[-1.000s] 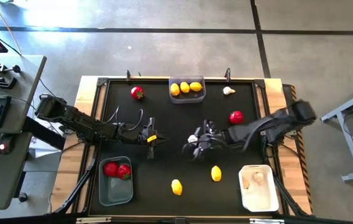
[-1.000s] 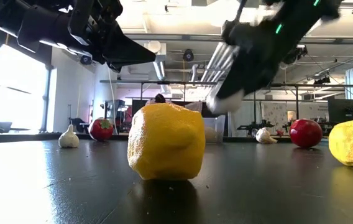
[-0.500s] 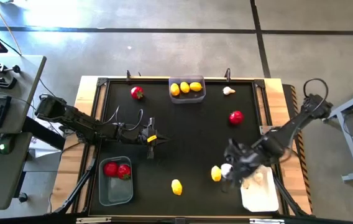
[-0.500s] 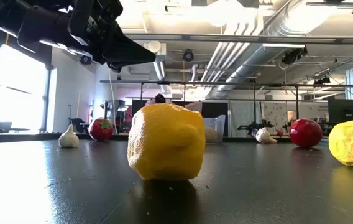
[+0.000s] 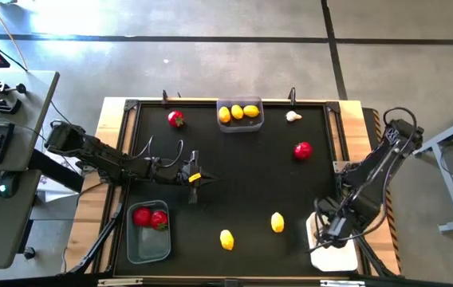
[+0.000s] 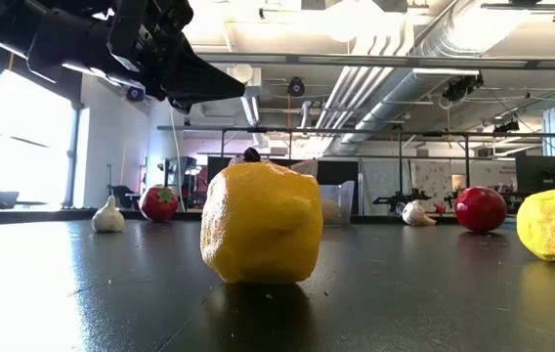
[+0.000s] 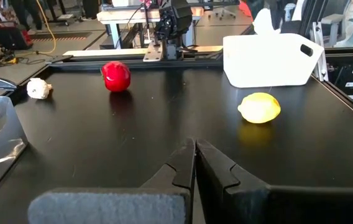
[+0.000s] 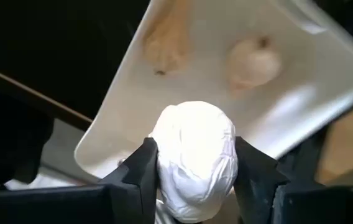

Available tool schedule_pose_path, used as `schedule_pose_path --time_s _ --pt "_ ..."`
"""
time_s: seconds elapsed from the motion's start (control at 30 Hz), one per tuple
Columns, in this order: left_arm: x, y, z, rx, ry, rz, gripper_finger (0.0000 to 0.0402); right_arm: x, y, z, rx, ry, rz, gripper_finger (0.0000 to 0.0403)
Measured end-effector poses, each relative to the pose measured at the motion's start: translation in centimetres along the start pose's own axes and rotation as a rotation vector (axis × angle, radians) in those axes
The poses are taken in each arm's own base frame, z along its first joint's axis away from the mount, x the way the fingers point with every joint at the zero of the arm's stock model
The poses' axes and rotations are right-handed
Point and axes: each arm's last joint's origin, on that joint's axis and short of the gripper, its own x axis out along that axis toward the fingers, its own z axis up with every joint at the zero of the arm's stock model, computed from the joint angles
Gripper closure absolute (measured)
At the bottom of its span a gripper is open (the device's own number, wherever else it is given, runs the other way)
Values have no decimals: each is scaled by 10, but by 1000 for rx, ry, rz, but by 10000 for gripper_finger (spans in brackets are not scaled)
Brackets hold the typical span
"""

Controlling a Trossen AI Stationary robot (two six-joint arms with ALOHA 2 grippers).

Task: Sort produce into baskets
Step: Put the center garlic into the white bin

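My right gripper (image 5: pixel 332 229) hangs over the opaque white bin (image 5: pixel 346 257) at the near right, shut on a whitish garlic bulb (image 8: pixel 195 149). Two more bulbs (image 8: pixel 251 62) lie in that bin (image 8: pixel 164 93). My left gripper (image 5: pixel 193 180) is shut and empty above the table's middle left. Two lemons (image 5: pixel 277 222) lie loose near the front. Two red fruits (image 5: pixel 303 149) and two garlics (image 5: pixel 293 116) lie toward the far side. The far grey bin (image 5: pixel 252 123) holds lemons, and the near-left grey bin (image 5: pixel 148 247) holds two red fruits. My right gripper pinches the garlic bulb by its two opposite sides (image 8: pixel 164 163) between its two fingers (image 8: pixel 140 171). The fingers point down from above. The bulb is lifted clear, over the white bin's inside.
Table frame rails run along the edges (image 5: pixel 131 108). In the left wrist view, a red fruit (image 7: pixel 116 76), a garlic (image 7: pixel 38 89), a lemon (image 7: pixel 259 107) and the white bin (image 7: pixel 270 59) lie ahead of my left gripper (image 7: pixel 194 155).
My right gripper has carried the garlic bulb from the table's middle toward the near right, and now hangs over the white bin. It has stayed shut on the bulb, which stays lifted clear.
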Motion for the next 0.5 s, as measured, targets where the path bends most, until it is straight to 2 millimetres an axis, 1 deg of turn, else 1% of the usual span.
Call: schedule_pose_path --time_s 0.27,0.4,0.5 --pt "0 0 0 1 0 0 402 46 -4 11 6 99 47 261" --pt "0 0 0 4 1 1 401 63 -8 17 -2 114 79 261" --pt "0 0 0 4 1 1 402 72 -8 19 -19 134 127 256"
